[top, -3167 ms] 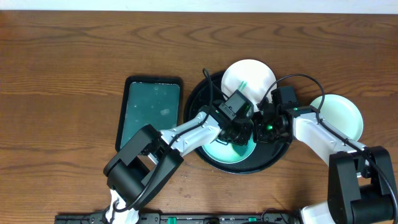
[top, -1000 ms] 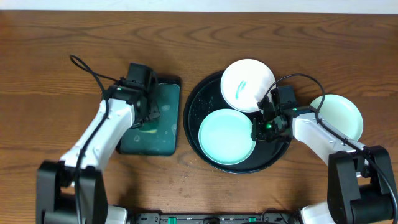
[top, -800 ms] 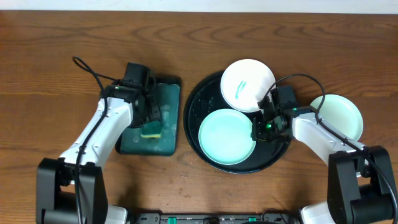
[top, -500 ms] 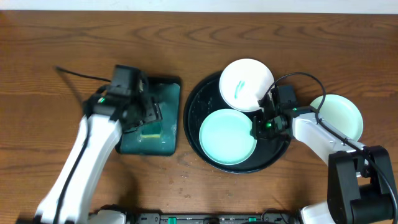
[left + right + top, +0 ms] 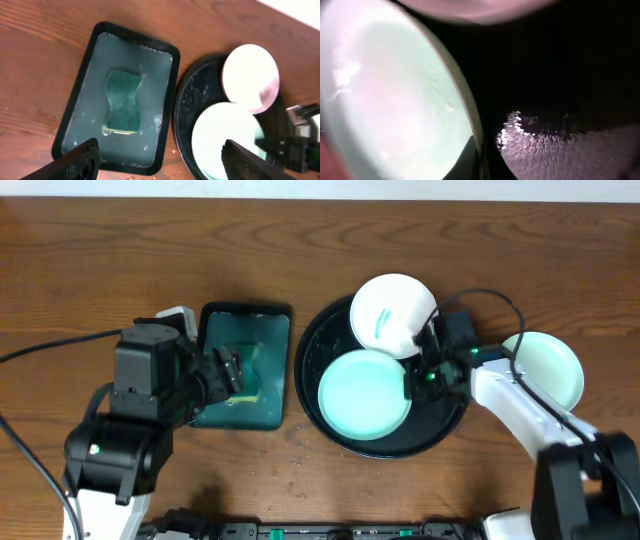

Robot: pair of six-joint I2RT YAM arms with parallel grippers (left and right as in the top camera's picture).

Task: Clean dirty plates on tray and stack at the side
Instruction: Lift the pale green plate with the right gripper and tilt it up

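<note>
The black tray (image 5: 318, 355) holds two plates. A pale aqua plate (image 5: 362, 395) lies at its front, and my right gripper (image 5: 415, 380) is shut on that plate's right rim. In the right wrist view the rim runs between the jaws of the right gripper (image 5: 480, 160), with the plate (image 5: 395, 100) filling the left. A white plate (image 5: 393, 315) with a teal smear rests on the tray's back rim. A third plate (image 5: 545, 368) sits on the table to the right. My left gripper (image 5: 225, 370) hangs open and empty, high above the green tray.
A rectangular dark-green tray (image 5: 75, 100) of soapy water lies left of the black tray (image 5: 197, 95), with a green sponge (image 5: 123, 102) lying in it. Water drops speckle the wood in front of both trays.
My left gripper has opened, left the sponge in the green tray and risen well above it. The right gripper keeps its hold on the aqua plate's rim.
</note>
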